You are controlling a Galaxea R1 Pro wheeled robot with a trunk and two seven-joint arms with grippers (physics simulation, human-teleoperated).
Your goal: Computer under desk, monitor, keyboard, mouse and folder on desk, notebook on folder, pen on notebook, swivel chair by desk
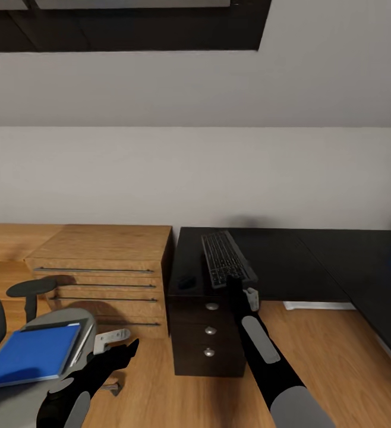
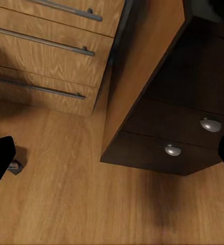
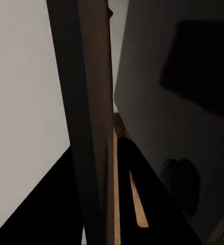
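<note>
I have the keyboard (image 1: 227, 258) in my right gripper (image 1: 236, 283), clamped at its near short end; it hangs tilted over the left end of the desk (image 1: 290, 261), above the drawer unit (image 1: 207, 333), its far end higher than the held end; its long axis runs from the front edge of the desk toward the back edge and the wall, leaning a little left, so it points away from me rather than along the desk; in the right wrist view the keyboard (image 3: 89, 127) shows edge-on as a long slab running straight out from the jaws.

I judge the coming move turns on that axis: to lie beside a monitor it should swing round parallel to the back edge, then come down flat; a small dark object (image 1: 187, 282), perhaps the mouse, sits near the left front corner, just beside the keyboard's path.

My left gripper (image 1: 123, 351) hangs low over the floor, jaws spread, holding nothing; the folder (image 1: 30, 355) lies flat on the swivel chair (image 1: 17, 368) seat, just left of it, so the left arm is nearer for that.
</note>
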